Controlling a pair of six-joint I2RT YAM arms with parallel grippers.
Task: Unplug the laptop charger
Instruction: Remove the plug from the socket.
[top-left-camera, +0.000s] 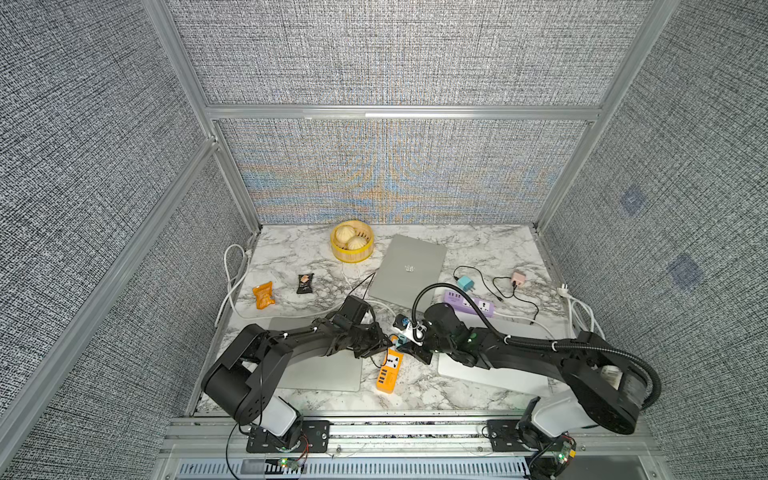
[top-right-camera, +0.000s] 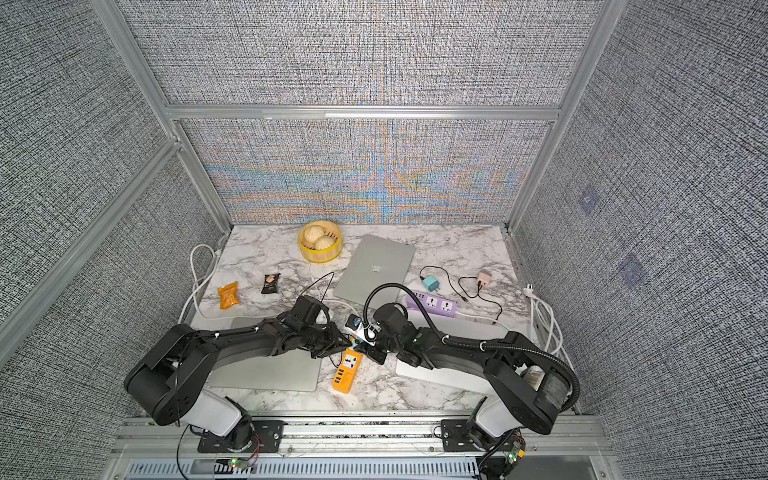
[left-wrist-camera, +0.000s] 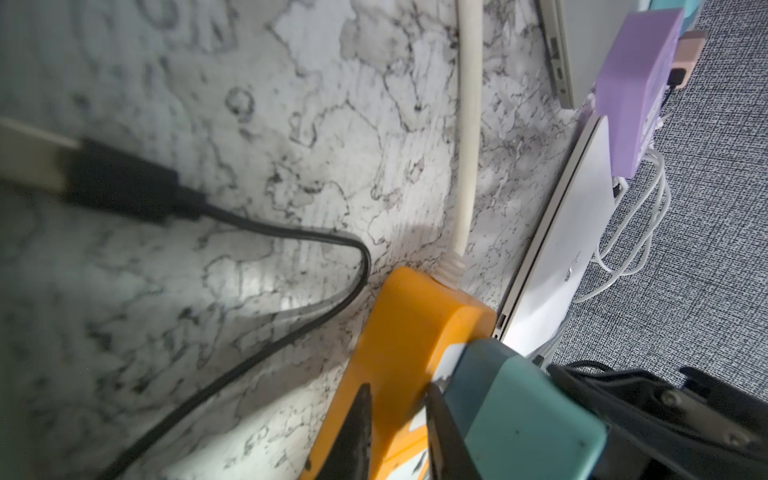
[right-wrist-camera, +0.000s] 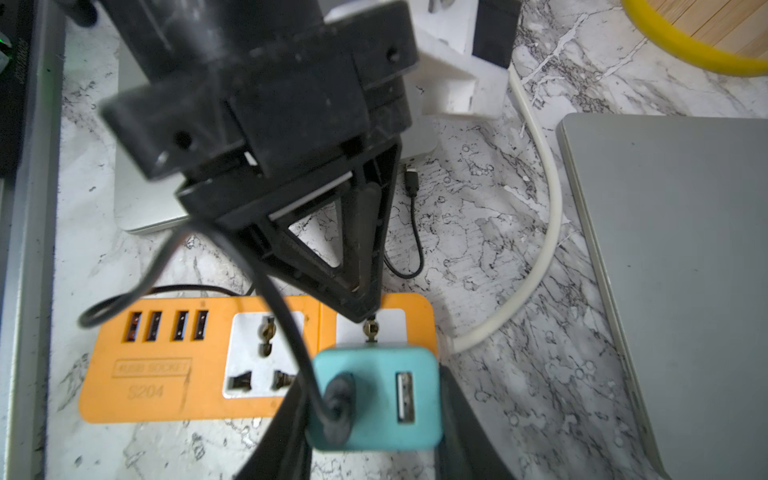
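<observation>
Teal charger (right-wrist-camera: 376, 399) clenched in right gripper (right-wrist-camera: 374, 428); left gripper (left-wrist-camera: 397, 399) grasping orange power strip (left-wrist-camera: 415, 316).

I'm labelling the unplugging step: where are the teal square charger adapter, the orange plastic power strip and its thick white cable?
teal square charger adapter (right-wrist-camera: 374, 374), right wrist view, front face.
orange plastic power strip (right-wrist-camera: 166, 399), right wrist view, labelled face.
thick white cable (right-wrist-camera: 552, 224), right wrist view, middle of its bend.

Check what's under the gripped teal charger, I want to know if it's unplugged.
Under the teal charger lies the orange power strip, at its end socket. The charger hides its prongs, so seating is unclear.
</observation>
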